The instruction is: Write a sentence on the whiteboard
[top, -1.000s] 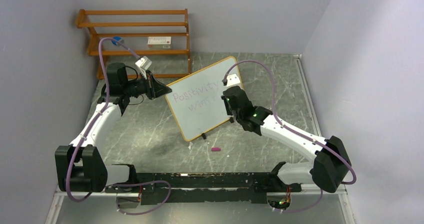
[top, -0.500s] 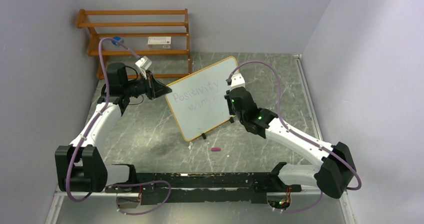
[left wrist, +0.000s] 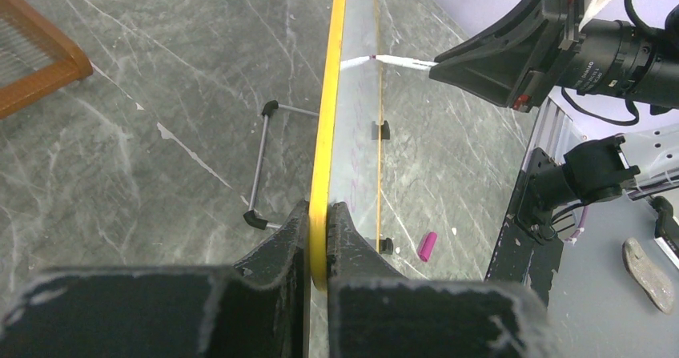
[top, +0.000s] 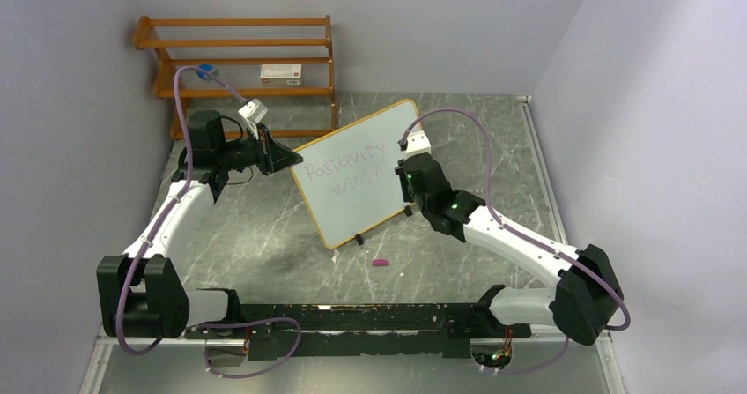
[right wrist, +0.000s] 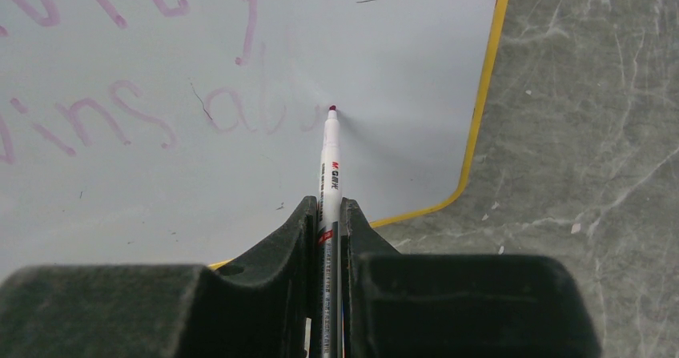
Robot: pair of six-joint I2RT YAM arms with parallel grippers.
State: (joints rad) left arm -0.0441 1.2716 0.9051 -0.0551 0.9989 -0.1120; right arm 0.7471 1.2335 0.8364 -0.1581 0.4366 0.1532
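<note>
**Q:** From above, where does everything sit?

**A:** The whiteboard (top: 350,209) stands on its feet in the middle of the table (top: 264,226), turned at an angle. My left gripper (top: 288,158) is at the board's corner nearest the wooden shelf (top: 176,59). My right gripper (top: 403,175) is at the writing face, by the right end of the sentence (top: 339,170), so the right arm is the one placed to write. A pink cap (top: 380,262) lies on the table just in front of the board. The shelf is the only thing here that stores anything, and it has one small box (top: 282,72) on a rung.

**Q:** And your left wrist?

**A:** My left jaws are clamped on the board's frame, one finger on each side. I see the board edge-on. The marker (left wrist: 396,60) comes in from the right and meets the face almost square. Its tip is touching, as far as I can judge.

**Q:** Your right wrist?

**A:** My jaws are closed on the marker's barrel, and its long axis runs straight out from between the fingers. The tip rests on the board just right of the last faint strokes of the lower line. I can't read what comes after "ins". Bare board lies to the right of the tip, up to the frame. I judge the next stroke goes that way, with the tip pressed to the face.
</note>
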